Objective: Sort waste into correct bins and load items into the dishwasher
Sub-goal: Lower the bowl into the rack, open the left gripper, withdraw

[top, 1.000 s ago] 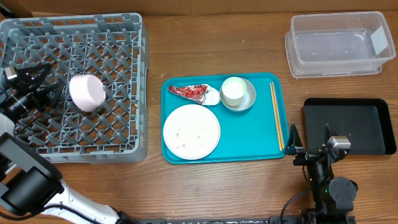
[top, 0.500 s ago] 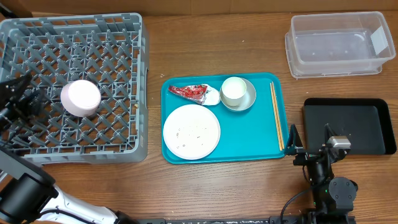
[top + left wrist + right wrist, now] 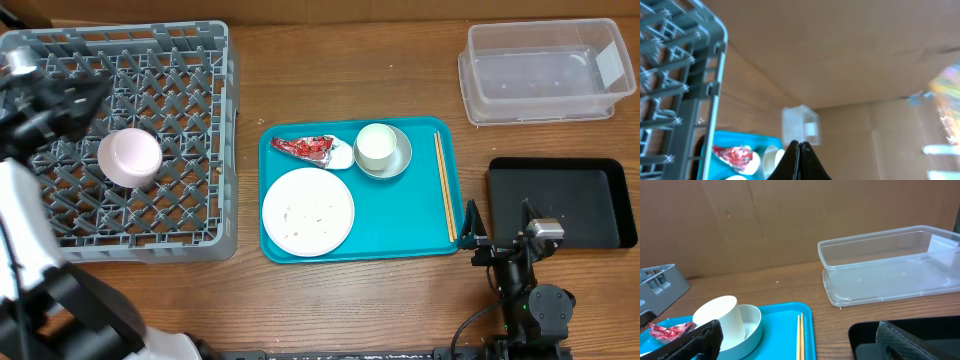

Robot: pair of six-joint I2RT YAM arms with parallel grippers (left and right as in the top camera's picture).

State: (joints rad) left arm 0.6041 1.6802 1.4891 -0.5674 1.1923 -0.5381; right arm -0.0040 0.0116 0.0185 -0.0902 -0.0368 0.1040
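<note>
The left gripper (image 3: 95,92), pinched shut and empty, hovers over the grey lattice rack (image 3: 190,60), which holds the smooth pinkish bowl (image 3: 130,157). On the teal tray (image 3: 400,215) are a crinkled red wrapper (image 3: 308,148), a round white plate (image 3: 308,211) and a cup (image 3: 374,146) in a pale bowl (image 3: 400,160). Strips of bare wooden table (image 3: 248,80) flank the tray. The right gripper (image 3: 499,225) gapes wide at the black tray (image 3: 560,195)'s edge.

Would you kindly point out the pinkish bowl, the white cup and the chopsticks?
pinkish bowl (image 3: 130,157), overhead view, centre of its visible top.
white cup (image 3: 374,146), overhead view, middle of its opening.
chopsticks (image 3: 445,186), overhead view, midway along the pair.
</note>
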